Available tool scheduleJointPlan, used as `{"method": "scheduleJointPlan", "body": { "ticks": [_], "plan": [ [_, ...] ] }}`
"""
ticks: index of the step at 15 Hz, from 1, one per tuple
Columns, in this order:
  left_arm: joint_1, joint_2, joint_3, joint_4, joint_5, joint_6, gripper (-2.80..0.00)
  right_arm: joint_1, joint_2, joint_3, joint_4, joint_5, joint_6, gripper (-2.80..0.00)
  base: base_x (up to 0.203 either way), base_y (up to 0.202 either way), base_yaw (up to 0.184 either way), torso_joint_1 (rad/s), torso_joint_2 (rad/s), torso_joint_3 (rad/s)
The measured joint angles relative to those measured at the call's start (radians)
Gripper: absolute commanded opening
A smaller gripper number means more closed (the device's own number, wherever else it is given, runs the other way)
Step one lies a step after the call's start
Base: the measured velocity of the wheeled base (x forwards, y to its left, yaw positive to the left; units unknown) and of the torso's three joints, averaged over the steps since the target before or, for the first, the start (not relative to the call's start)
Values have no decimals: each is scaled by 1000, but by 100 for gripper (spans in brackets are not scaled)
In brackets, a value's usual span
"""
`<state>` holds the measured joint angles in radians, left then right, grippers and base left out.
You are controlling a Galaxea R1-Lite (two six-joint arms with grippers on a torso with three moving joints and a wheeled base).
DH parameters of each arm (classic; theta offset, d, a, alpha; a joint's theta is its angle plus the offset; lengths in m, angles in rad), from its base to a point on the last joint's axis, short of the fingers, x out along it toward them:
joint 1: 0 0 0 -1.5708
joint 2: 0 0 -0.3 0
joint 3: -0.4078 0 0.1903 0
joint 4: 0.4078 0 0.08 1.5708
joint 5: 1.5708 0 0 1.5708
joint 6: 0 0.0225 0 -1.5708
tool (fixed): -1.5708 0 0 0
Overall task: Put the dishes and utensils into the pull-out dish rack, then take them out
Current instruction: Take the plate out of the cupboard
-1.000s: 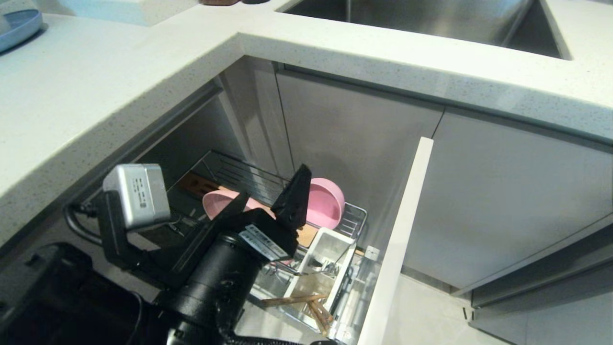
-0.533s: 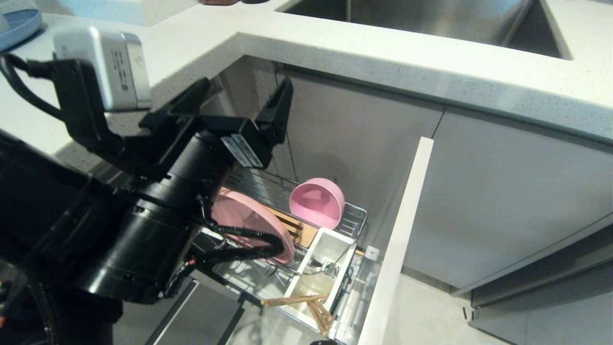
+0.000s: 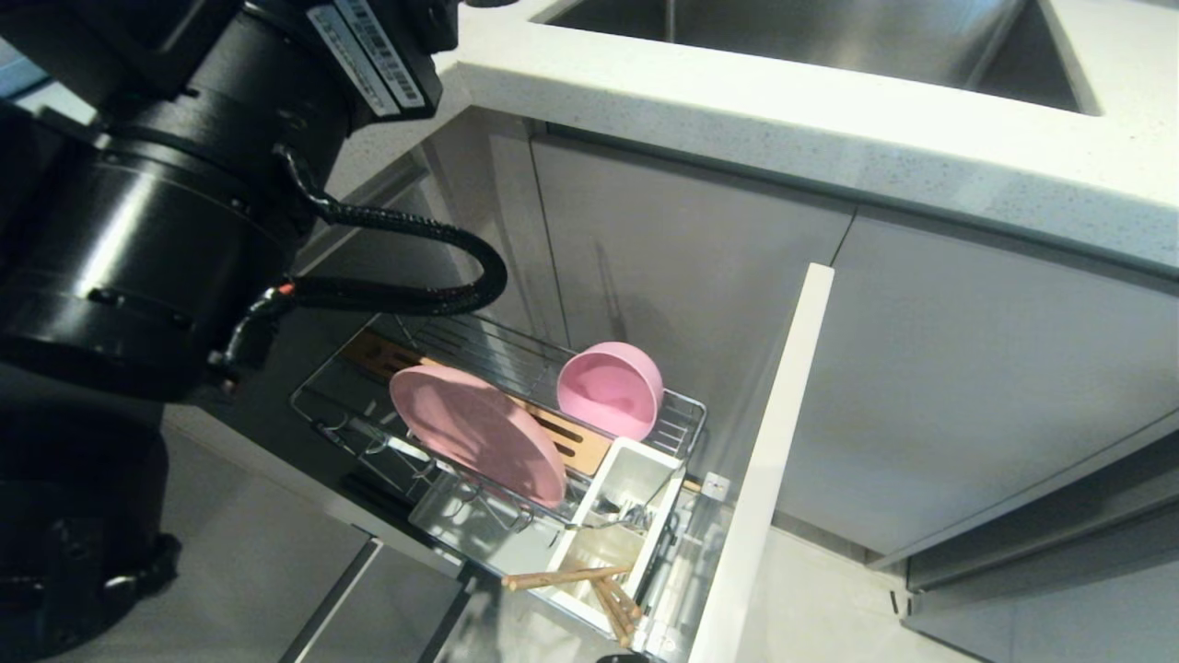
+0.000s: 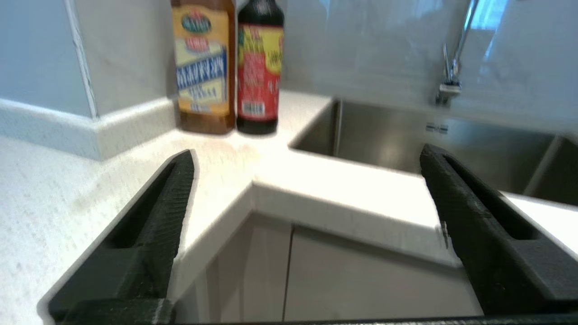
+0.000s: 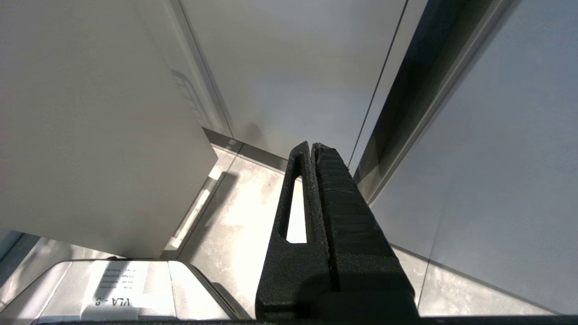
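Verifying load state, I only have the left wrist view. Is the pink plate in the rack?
Observer: Yes, the pink plate stands tilted in the pull-out rack.
Operator: Bowl?
Observer: The pink bowl rests on its side at the rack's far end.
Operator: Chopsticks?
Observer: The chopsticks rest at the near end of the white caddy.
Operator: Right hand?
Observer: The right hand is shut on nothing, low by the cabinet fronts.
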<state>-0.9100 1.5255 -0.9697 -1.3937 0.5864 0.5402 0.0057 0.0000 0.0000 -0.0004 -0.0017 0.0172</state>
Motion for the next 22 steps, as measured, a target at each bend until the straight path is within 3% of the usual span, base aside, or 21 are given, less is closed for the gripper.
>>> {"method": "scheduleJointPlan", "body": {
  "ticks": [3, 9, 18, 22],
  "plan": [
    [-4, -10, -105, 97, 12, 0, -280, 0, 0, 0, 0, 0, 0, -280, 0, 0, 0, 0, 0, 0],
    [7, -37, -362, 405, 42, -4, -280, 0, 0, 0, 0, 0, 0, -280, 0, 0, 0, 0, 0, 0],
    [197, -117, -776, 921, 46, -15, -280, 0, 0, 0, 0, 0, 0, -280, 0, 0, 0, 0, 0, 0],
    [315, -179, -856, 1087, 46, -19, -280, 0, 0, 0, 0, 0, 0, -280, 0, 0, 0, 0, 0, 0]
  ]
}}
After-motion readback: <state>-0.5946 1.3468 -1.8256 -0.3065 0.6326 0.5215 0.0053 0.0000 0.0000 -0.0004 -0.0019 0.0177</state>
